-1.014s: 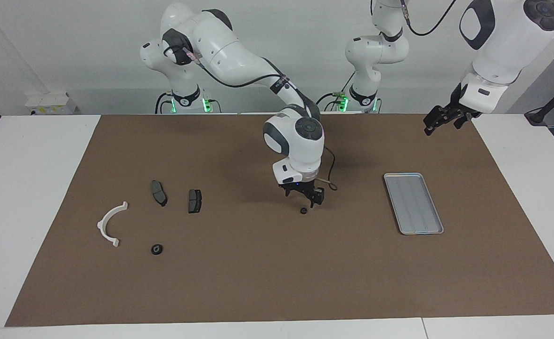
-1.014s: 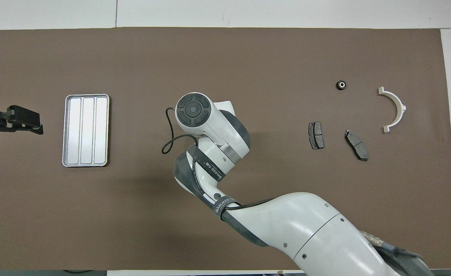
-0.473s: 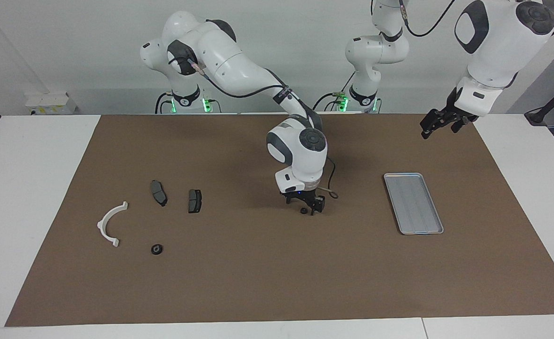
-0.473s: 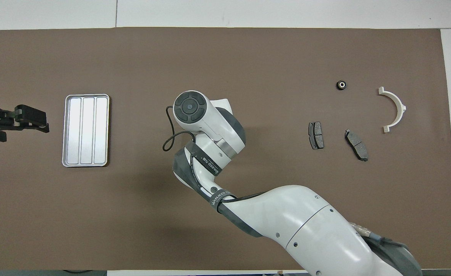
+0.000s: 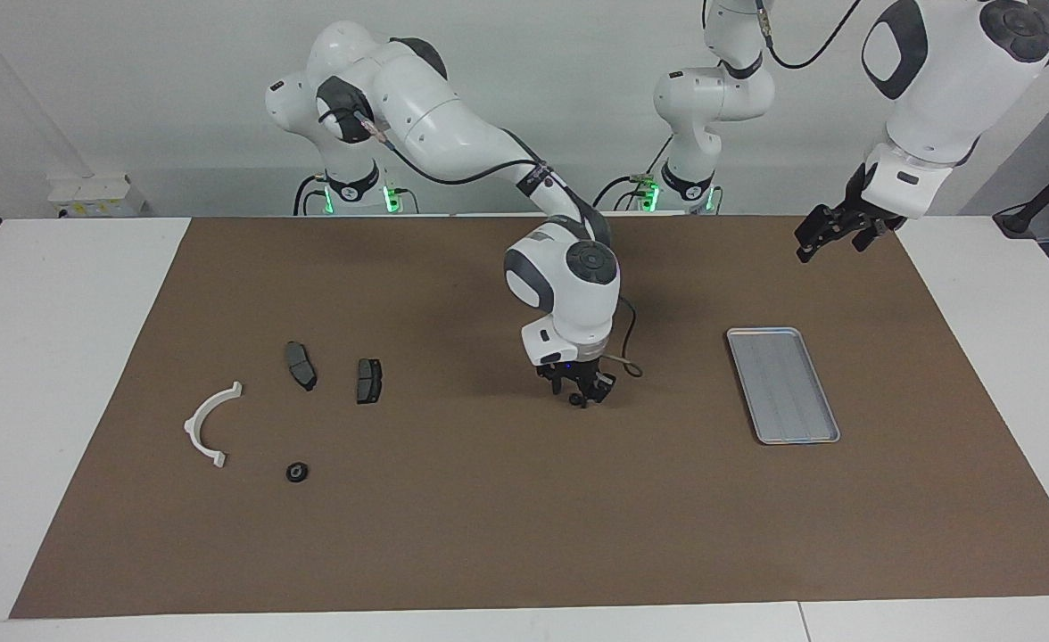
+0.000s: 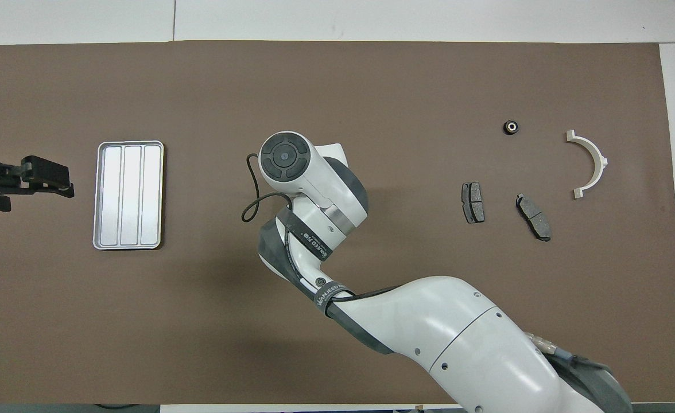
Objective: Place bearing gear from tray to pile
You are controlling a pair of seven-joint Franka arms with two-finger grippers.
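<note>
Mid-mat, between tray (image 5: pixel 782 384) and pile (image 5: pixel 285 392), right gripper (image 5: pixel 581 393) sits low on the mat, fingers closing around the small black bearing gear (image 5: pixel 577 399). Left gripper (image 5: pixel 832 230) waits spread, raised near the tray.

light: bright, even | shadows: soft, under arm | focus: sharp

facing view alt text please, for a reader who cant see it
The right arm's end effector is down on the brown mat mid-table, at a small black round part. An empty ridged silver-grey metal tray lies toward the left arm's end, where the left end effector hangs raised.
</note>
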